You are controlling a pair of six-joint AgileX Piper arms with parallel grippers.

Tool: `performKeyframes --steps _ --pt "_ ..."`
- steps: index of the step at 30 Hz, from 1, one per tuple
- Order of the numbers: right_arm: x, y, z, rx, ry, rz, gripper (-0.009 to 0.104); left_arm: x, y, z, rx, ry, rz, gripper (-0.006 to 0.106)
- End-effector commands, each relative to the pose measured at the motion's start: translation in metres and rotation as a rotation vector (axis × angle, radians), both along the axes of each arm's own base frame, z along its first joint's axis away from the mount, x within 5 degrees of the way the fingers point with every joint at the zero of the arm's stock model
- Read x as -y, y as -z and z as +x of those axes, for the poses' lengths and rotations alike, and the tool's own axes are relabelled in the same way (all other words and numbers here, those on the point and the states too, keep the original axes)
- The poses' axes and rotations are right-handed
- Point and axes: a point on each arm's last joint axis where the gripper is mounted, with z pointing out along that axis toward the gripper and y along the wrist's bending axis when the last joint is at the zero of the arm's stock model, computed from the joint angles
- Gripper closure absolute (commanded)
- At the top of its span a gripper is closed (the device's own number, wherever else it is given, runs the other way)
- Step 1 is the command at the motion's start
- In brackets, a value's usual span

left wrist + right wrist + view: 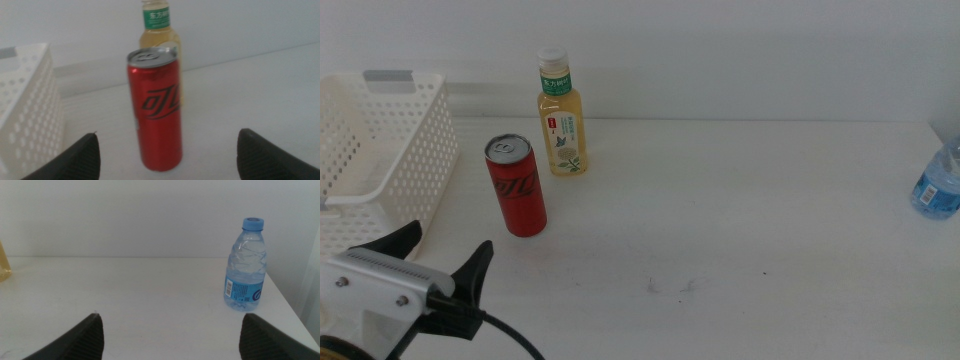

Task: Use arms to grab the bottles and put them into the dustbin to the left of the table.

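Presently, on the table [740, 200]: can [516, 186], red with black script, upright, near the left side, silver top with pull tab; tea bottle [561, 115], yellow, white cap, green label, upright, just behind and to the right of the can, apart from it in the middle view; water bottle [939, 183], clear, blue label, upright at the far right edge, cut off by the frame in the middle view, well apart from the other two; dustbin [390, 150], white, perforated walls, grey strip on its far rim, at the left edge, near the can but not touching it.

Left gripper [445, 265]: low at the bottom-left of the middle view, in front of the can, white housing and black cable behind it; jaws spread wide, nothing between them; left wrist view shows the can centred ahead of the gap.

Right gripper [170, 337]: seen only in its own wrist view; jaws spread wide, holding nothing; water bottle ahead of it and off to one side.
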Motion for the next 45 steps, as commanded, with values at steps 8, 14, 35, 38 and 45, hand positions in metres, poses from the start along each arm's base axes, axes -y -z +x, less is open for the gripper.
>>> performKeyframes --steps 8,14,35,38,45 --pt "0.0 0.0 0.0 0.011 0.002 -0.008 0.007 0.008 -0.001 -0.003 0.025 0.089 0.018 0.007" --pt "0.0 0.0 0.0 0.011 0.002 -0.008 0.007 0.006 0.01 -0.003 -0.115 0.056 -0.052 0.007" --pt "0.0 0.0 0.0 0.011 0.002 -0.008 0.007 0.029 0.035 0.1 -0.192 0.015 -0.077 0.007" --pt "0.0 0.0 0.0 0.011 0.002 -0.008 0.007 0.03 0.043 0.111 -0.204 -0.015 -0.08 0.007" --pt "0.0 0.0 0.0 0.011 0.002 -0.008 0.007 0.031 0.057 0.135 -0.217 -0.066 -0.092 0.007"
